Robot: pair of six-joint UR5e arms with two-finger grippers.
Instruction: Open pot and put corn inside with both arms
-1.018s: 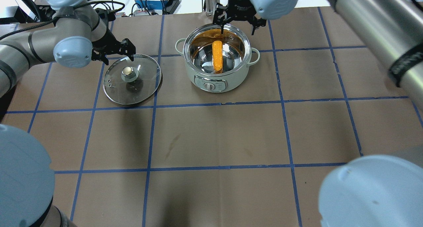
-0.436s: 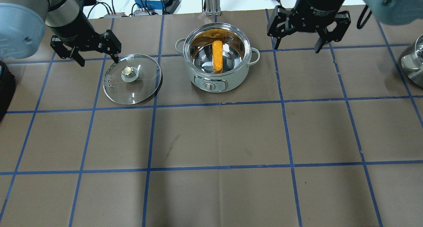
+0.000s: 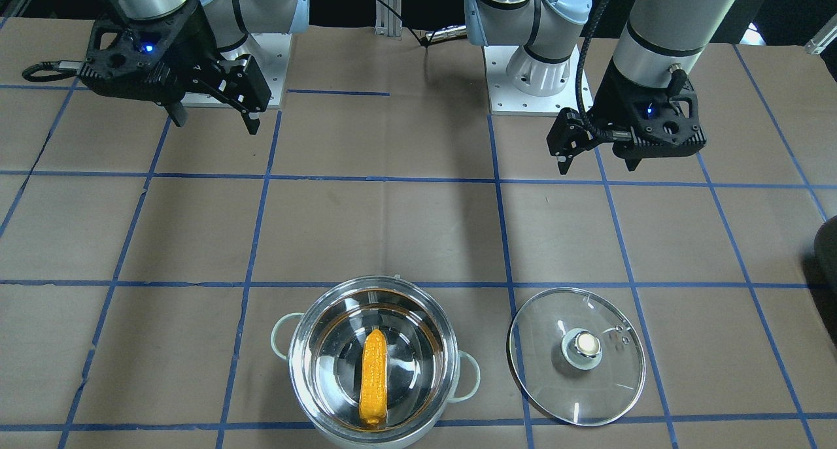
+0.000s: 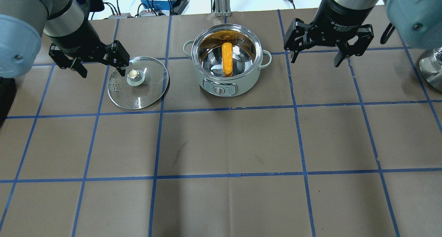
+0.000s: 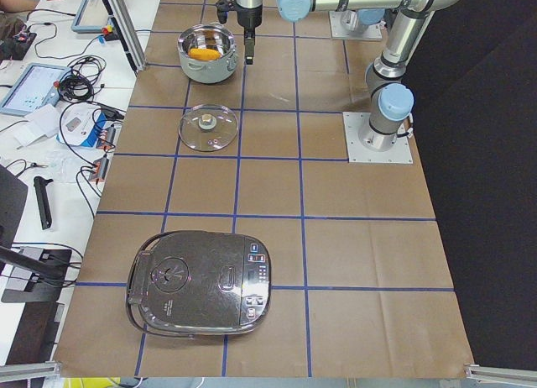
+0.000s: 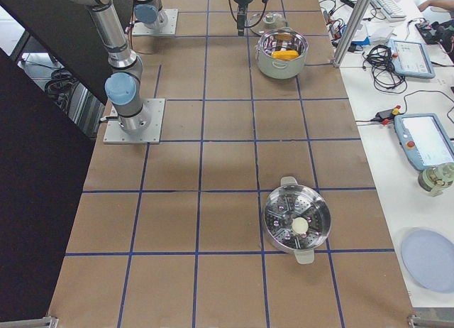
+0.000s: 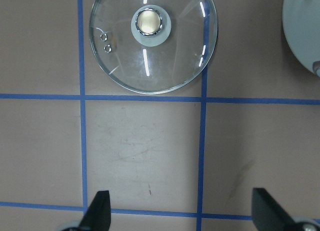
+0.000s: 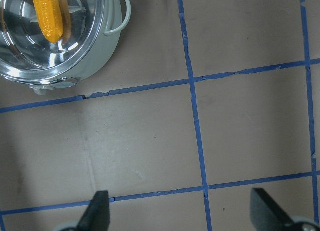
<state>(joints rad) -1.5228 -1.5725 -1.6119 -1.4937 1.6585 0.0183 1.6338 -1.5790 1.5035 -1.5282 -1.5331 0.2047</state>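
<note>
Corn [image 4: 227, 59] lies in the pot [image 4: 241, 85], with the lid [image 4: 138, 92] off on the counter [image 4: 221, 144] at the pot's 9 o'clock. Job looks done! Left hand [image 4: 103, 69] and right hand [image 4: 315, 57] hang spread wide and empty. Next, I'd say, just park clear. From overhead, the cob's long axis runs 12-to-6.

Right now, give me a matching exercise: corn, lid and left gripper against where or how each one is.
1 corn
2 lid
3 left gripper

A flat on the table
B open, holding nothing
C lying in the pot

Pairs: 1-C, 2-A, 3-B
</note>
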